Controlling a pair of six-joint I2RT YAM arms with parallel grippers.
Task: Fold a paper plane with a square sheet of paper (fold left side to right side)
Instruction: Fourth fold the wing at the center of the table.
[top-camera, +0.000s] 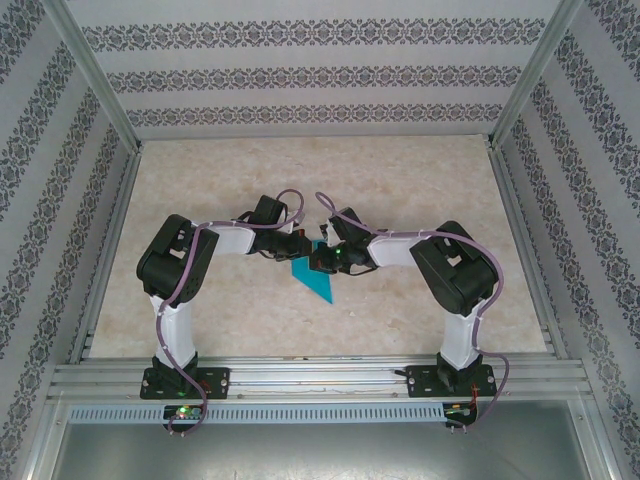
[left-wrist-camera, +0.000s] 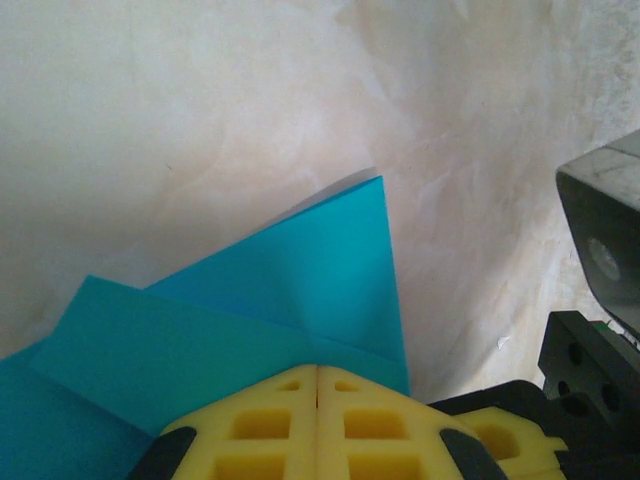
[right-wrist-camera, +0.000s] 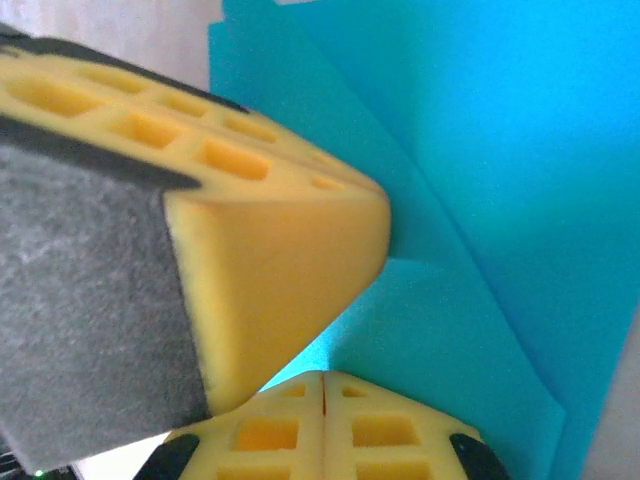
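Observation:
The square sheet of paper (top-camera: 318, 285), teal-blue, lies on the table creased and folded into a pointed shape with overlapping layers (left-wrist-camera: 280, 290). My left gripper (top-camera: 299, 249) is shut, its yellow tips (left-wrist-camera: 317, 372) resting on the paper's upper part with nothing between the jaws. From the other side my right gripper (top-camera: 322, 262) is also shut, its tips (right-wrist-camera: 323, 380) down on the paper (right-wrist-camera: 500, 150). A yellow finger (right-wrist-camera: 280, 230) of the left gripper sits right against the right gripper's tips. The paper's upper part is hidden under both grippers in the top view.
The beige marbled table (top-camera: 420, 200) spreads around the paper. Patterned walls and metal frame rails (top-camera: 300, 375) enclose it. The right arm's black wrist body (left-wrist-camera: 600, 250) is close on the right in the left wrist view.

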